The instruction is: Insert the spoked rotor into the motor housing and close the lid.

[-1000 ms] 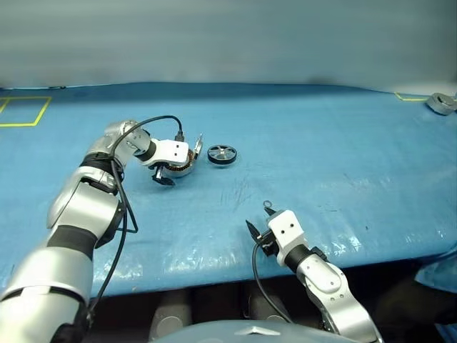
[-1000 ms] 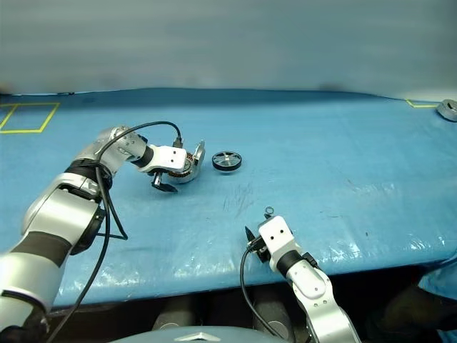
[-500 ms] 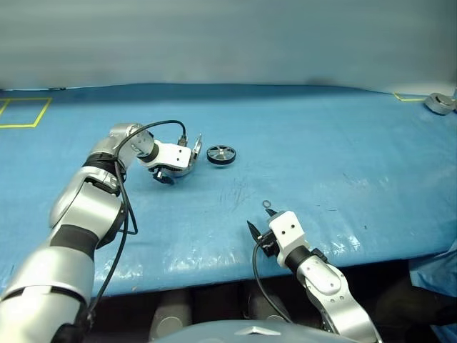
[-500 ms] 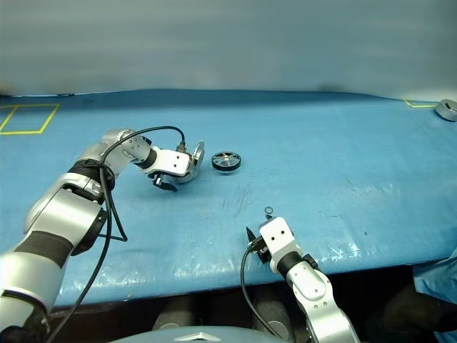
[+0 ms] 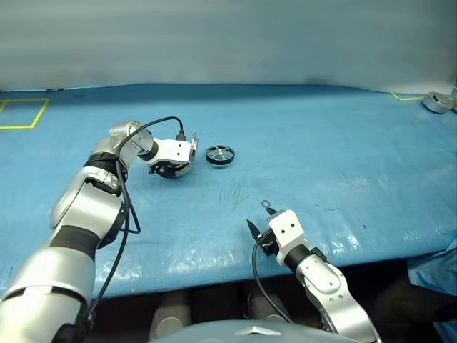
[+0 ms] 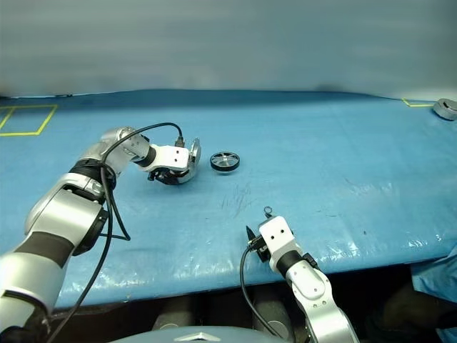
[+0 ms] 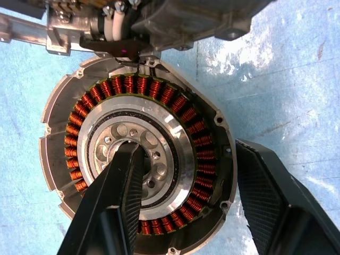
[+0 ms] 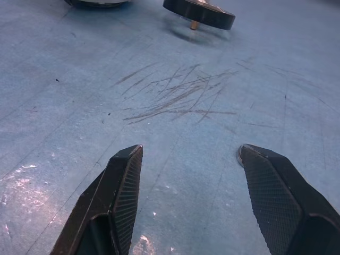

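The left gripper (image 7: 186, 207) is straddling the motor housing (image 7: 139, 159) on the blue table (image 5: 321, 157), one finger over its grey centre, the other outside its rim; whether it is pinching yet, I cannot tell. The lid (image 5: 193, 141) is standing raised beside it, the spoked rotor (image 5: 221, 154) is lying just to its right, and the right gripper (image 8: 188, 180) is hovering spread near the table's front edge.
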